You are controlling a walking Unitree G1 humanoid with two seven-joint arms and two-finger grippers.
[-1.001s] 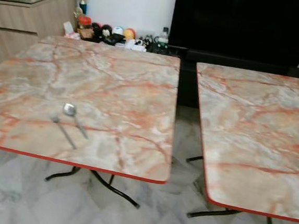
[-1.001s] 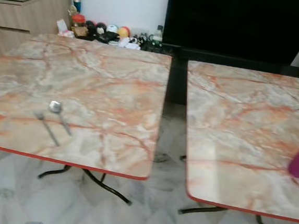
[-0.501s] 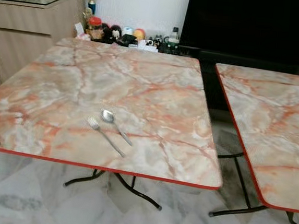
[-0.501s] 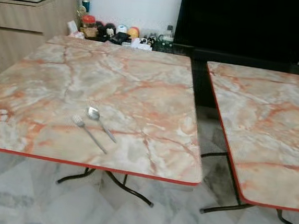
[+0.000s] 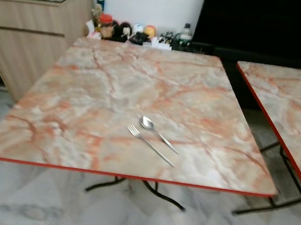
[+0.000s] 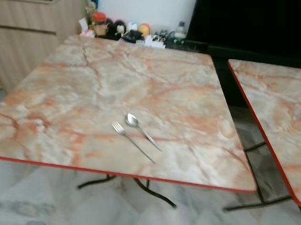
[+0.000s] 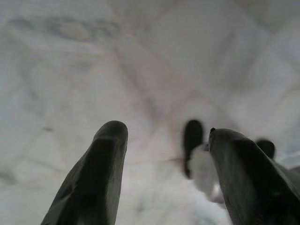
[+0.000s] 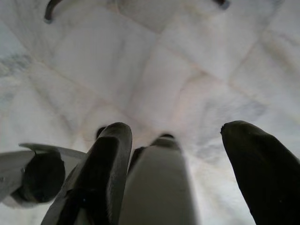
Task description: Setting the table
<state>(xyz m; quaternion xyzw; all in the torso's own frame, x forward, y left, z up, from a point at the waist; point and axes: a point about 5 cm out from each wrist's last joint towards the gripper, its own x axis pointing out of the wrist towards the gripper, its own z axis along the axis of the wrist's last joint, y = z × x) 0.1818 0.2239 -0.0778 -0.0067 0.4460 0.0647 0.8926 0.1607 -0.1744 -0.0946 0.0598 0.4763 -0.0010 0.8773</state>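
Fork [image 5: 149, 142] and spoon [image 5: 158, 132] side by side, just apart, near the 6 o'clock edge of the marbled worktop [image 5: 116, 83]. Second worktop [image 5: 293, 104] at 3 o'clock. Left gripper [image 7: 164, 140] and right gripper [image 8: 180, 136] over pale floor tiles [image 7: 93, 61], jaws spread, seemingly empty though blurred.

soft even indoor light, slight blur, wrist cams defocused
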